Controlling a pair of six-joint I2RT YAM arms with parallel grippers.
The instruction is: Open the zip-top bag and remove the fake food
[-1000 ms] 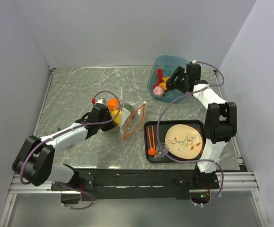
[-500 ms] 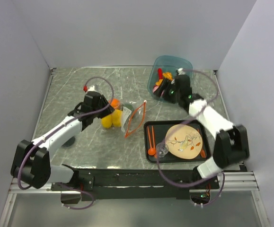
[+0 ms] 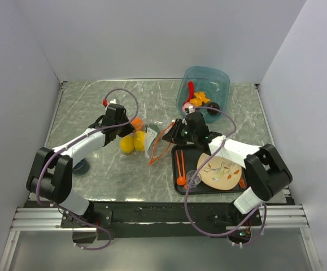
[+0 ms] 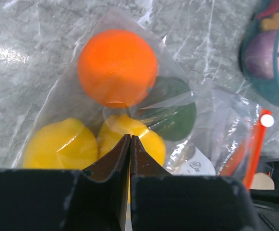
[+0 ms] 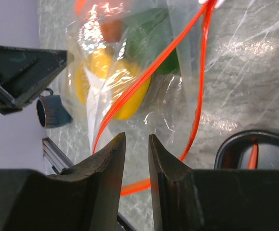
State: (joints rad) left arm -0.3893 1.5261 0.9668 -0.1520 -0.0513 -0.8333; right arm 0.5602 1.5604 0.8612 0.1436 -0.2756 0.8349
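The zip-top bag (image 3: 151, 140) lies left of the tray, and its orange-red zip strip (image 5: 197, 96) gapes in a loop. Inside it are fake food pieces: an orange (image 4: 117, 67), two yellow lemons (image 4: 59, 144), and a green piece (image 4: 170, 108). My left gripper (image 4: 130, 136) is shut, hovering over the bag with nothing gripped. My right gripper (image 5: 136, 137) hangs over the bag's mouth (image 3: 177, 131), its jaws a narrow gap apart with nothing gripped. More fake food (image 3: 200, 101) lies in the blue tub.
The translucent blue tub (image 3: 219, 79) stands at the back right. A black tray (image 3: 177, 149) at the front right carries a plate (image 3: 219, 168), an orange spoon (image 3: 181, 169) and a small clear cup (image 3: 193, 178). A dark blue mug (image 3: 79, 166) lies by the left arm.
My right arm swung from the tub down to the bag's mouth, and its jaws narrowed. My left gripper stayed shut and shifted above the bag.
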